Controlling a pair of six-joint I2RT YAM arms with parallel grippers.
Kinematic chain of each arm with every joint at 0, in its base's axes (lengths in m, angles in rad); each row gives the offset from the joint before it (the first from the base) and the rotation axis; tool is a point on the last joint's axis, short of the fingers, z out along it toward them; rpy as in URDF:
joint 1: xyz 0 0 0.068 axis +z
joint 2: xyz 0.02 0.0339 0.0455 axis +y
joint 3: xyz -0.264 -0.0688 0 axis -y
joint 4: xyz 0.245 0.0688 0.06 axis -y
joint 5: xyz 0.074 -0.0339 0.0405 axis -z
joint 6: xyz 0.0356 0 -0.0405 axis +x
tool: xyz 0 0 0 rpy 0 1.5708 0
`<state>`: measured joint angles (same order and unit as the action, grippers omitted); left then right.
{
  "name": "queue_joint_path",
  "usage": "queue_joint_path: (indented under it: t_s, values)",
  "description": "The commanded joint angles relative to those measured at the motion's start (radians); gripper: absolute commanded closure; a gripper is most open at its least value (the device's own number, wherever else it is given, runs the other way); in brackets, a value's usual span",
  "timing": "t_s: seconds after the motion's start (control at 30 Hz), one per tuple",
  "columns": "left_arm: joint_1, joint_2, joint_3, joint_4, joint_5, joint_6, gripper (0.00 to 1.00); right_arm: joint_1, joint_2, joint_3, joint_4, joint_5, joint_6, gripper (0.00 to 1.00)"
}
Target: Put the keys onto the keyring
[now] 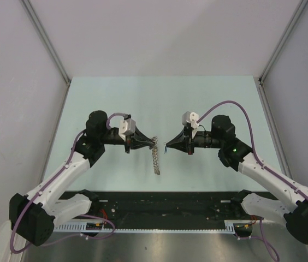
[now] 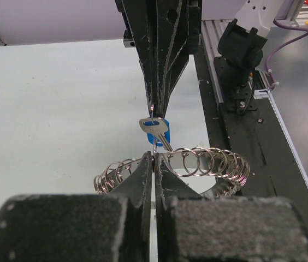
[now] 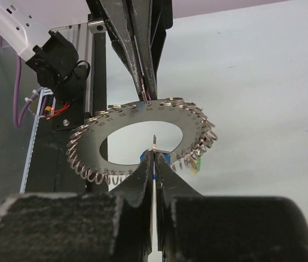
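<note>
The keyring [image 1: 156, 160], a flat silver disc edged with small wire loops, hangs edge-on between the arms above the table. My left gripper [image 1: 152, 143] is shut on its upper rim; in the left wrist view the jaws [image 2: 153, 158] pinch the rim, with the loops [image 2: 214, 164] spreading to either side. My right gripper [image 1: 166, 147] is shut on a blue-headed key [image 2: 155, 130], held close to the ring's rim. The right wrist view shows the ring face-on [image 3: 192, 128], the key's blue head [image 3: 164, 159] between my fingers, and a green and a yellow key [image 3: 199, 164] hanging at its right.
A black rail [image 1: 159, 204] runs along the table's near edge between the arm bases. The pale green table top [image 1: 159, 103] lies beneath, with grey enclosure walls on three sides. The right arm's base [image 2: 241, 54] stands by the rail.
</note>
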<state>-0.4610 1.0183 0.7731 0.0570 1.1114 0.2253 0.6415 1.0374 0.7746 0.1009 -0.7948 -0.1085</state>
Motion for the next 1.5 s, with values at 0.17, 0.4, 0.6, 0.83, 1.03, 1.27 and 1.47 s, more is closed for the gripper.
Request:
queue_joint_path:
  t_s: [0.17,0.4,0.6,0.83,1.03,1.27,1.47]
  values:
    - [-0.005,-0.007,-0.011,0.095,0.071,-0.035,1.00,0.017,-0.017,0.037,0.031,-0.007,-0.042,1.00]
    - [-0.010,-0.003,-0.015,0.101,0.084,-0.047,0.99,0.063,-0.025,0.040,0.074,0.026,-0.074,1.00]
    - [-0.013,-0.003,-0.011,0.087,0.082,-0.046,1.00,0.115,-0.030,0.046,0.062,0.106,-0.155,1.00]
    - [-0.015,0.003,-0.006,0.075,0.084,-0.046,1.00,0.135,-0.042,0.055,0.049,0.152,-0.197,1.00]
    - [-0.016,0.005,-0.003,0.070,0.093,-0.046,1.00,0.139,-0.042,0.058,0.046,0.160,-0.203,1.00]
    - [-0.018,0.002,-0.003,0.070,0.090,-0.046,0.99,0.144,-0.037,0.064,0.037,0.143,-0.206,1.00]
    - [-0.016,0.003,-0.003,0.069,0.085,-0.046,0.99,0.145,-0.033,0.068,0.020,0.138,-0.214,1.00]
